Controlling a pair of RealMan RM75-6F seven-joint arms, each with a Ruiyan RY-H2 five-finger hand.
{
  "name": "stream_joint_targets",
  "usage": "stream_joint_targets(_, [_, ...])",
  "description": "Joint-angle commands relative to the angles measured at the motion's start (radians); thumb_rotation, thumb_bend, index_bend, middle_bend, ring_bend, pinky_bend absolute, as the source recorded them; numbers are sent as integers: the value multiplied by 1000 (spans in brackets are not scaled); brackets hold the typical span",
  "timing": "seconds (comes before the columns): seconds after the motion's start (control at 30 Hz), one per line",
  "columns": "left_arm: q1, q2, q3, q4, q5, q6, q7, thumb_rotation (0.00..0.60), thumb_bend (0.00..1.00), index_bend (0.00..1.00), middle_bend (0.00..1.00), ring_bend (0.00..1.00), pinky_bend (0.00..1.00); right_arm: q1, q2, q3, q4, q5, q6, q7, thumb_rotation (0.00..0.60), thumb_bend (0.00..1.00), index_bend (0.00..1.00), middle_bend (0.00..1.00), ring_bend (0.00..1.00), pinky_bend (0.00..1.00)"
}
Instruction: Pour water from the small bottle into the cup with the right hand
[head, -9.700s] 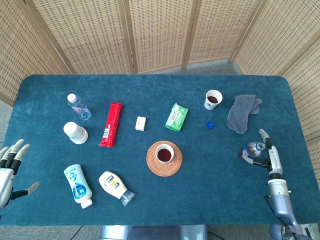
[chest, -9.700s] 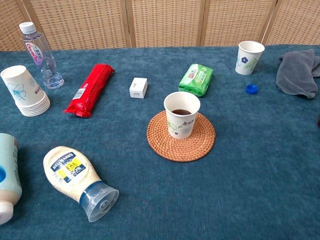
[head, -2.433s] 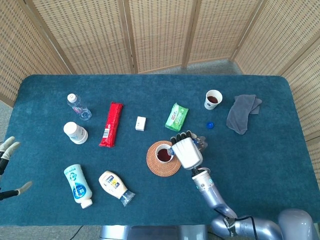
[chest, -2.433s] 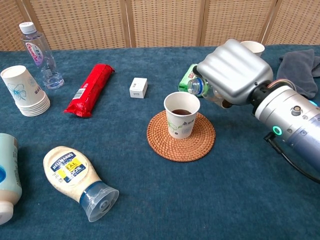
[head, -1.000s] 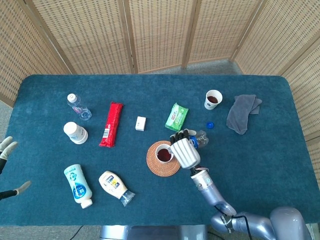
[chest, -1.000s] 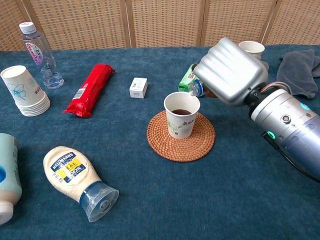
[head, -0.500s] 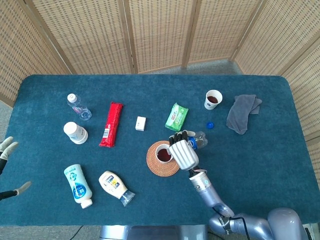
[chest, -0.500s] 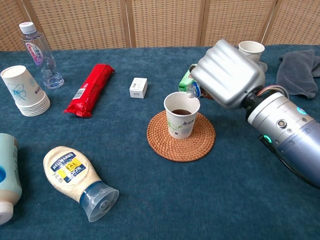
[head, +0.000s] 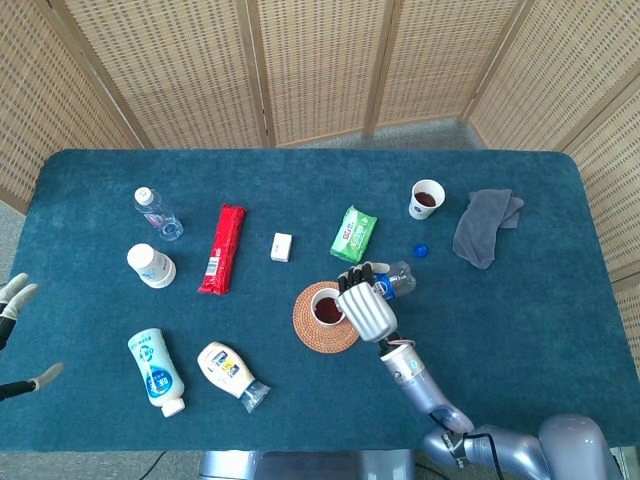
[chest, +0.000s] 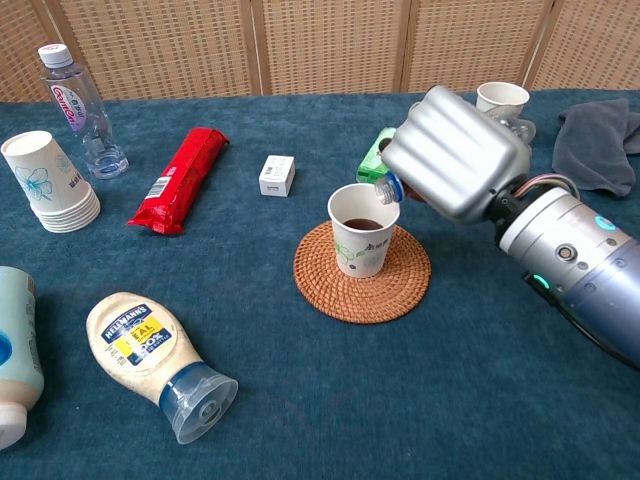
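Note:
A paper cup (head: 327, 306) (chest: 363, 229) with dark liquid stands on a round woven coaster (head: 306, 332) (chest: 362, 287) near the table's middle. My right hand (head: 367, 308) (chest: 455, 153) grips the small clear bottle (head: 392, 282) (chest: 389, 187), tilted on its side with its open mouth at the cup's right rim. Most of the bottle is hidden behind the hand in the chest view. My left hand (head: 14, 320) hangs at the far left edge, fingers apart, holding nothing.
A green packet (head: 353, 233) lies behind the cup, a blue cap (head: 420, 250), a second cup (head: 426, 198) and a grey cloth (head: 485, 225) to the right. Left side holds a white box (head: 281, 247), red pack (head: 222, 248), water bottle (head: 157, 212), cup stack (head: 151, 266) and two squeeze bottles (head: 232, 375).
The right hand carried the bottle from the table's right edge to the cup and has tipped it further over the last second, raising its base and lowering the mouth at the rim.

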Motion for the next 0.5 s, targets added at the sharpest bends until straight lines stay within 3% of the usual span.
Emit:
stream_joint_targets(0.03, [0, 0, 0, 0, 0, 0, -1, 600, 147, 0, 0, 0, 0, 0, 0, -3, -3, 0, -7, -18, 600, 683, 445, 699, 582, 890])
stream_joint_targets(0.5, [1, 2, -1, 4, -3, 2, -11, 600, 146, 0, 0, 0, 0, 1, 2, -5, 11, -7, -20, -26, 600, 681, 448, 700, 582, 890])
